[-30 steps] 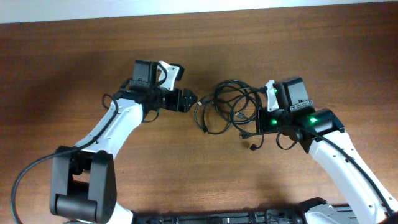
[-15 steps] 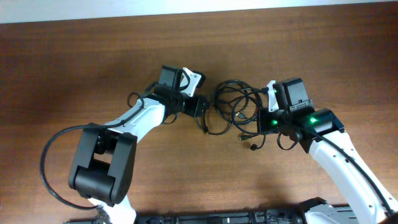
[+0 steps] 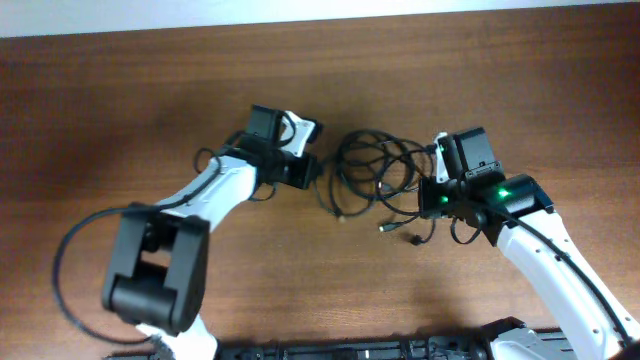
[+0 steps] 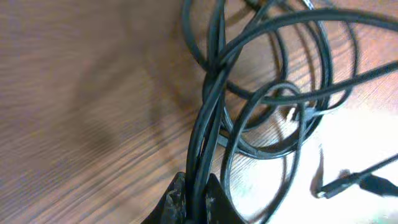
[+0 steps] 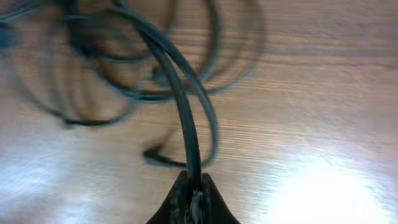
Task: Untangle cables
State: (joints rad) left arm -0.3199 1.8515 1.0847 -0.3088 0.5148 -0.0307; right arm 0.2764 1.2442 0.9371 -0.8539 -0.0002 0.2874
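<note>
Over the desk [image 3: 100, 100], both your jaws clamp the cables [image 3: 370, 170]; pull apart slowly, easing off if loops tighten.

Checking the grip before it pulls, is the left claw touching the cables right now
Touching. The left wrist view shows the left claw closed on strands of the cables, which run straight down between its fingertips.

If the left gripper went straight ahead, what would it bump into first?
The cables. The left gripper holds a few strands, and their tangled loops lie right ahead.
</note>
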